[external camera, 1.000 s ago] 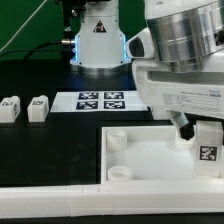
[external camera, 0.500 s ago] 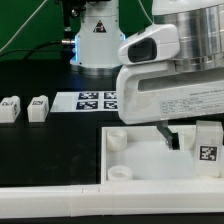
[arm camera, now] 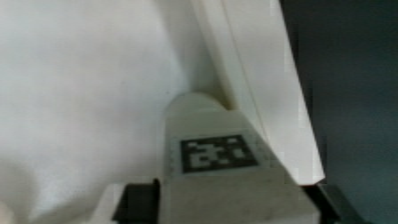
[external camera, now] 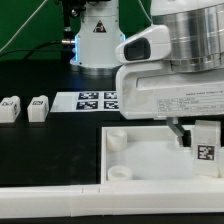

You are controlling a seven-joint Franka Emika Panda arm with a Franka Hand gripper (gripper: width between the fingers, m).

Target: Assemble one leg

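Note:
My gripper (external camera: 197, 135) is closing on a leg (external camera: 206, 150), a small white block with a black-and-white tag. The leg is upright at the near right corner of the large white tray (external camera: 150, 162), at the exterior view's right. In the wrist view the leg (arm camera: 217, 150) sits between my two dark fingers (arm camera: 139, 205), above the tray's white floor (arm camera: 89, 90) and next to its rim. I cannot tell whether the leg's foot touches the tray. Two more legs (external camera: 10, 108) (external camera: 38, 107) stand on the black table at the exterior view's left.
The marker board (external camera: 100, 100) lies flat on the table behind the tray. The tray has round sockets (external camera: 116, 140) (external camera: 118, 172) on its left side. The arm's base (external camera: 98, 40) stands at the back. Dark table (arm camera: 356, 80) shows beyond the tray's rim.
The wrist's white body has swung toward the exterior view's left and now covers more of the marker board. The leg stays in about the same place at the tray's corner.

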